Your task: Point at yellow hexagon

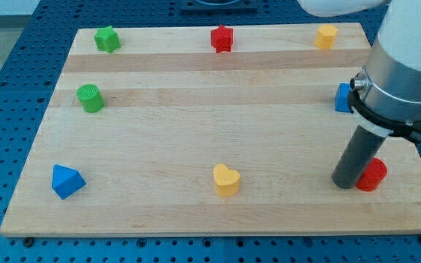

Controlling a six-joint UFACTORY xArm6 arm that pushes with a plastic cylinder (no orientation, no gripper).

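Note:
The yellow hexagon point(327, 36) sits near the view's top right corner of the wooden board point(218, 124). My tip point(344, 183) is at the lower right of the board, far below the hexagon. It touches or nearly touches the left side of a red cylinder point(373, 175). The rod and arm rise toward the view's upper right and hide part of a blue block point(342, 98).
A red star point(222, 38) is at top centre and a green star point(107, 39) at top left. A green cylinder point(90, 98) is at the left. A blue triangle point(66, 181) is at bottom left. A yellow heart point(226, 180) is at bottom centre.

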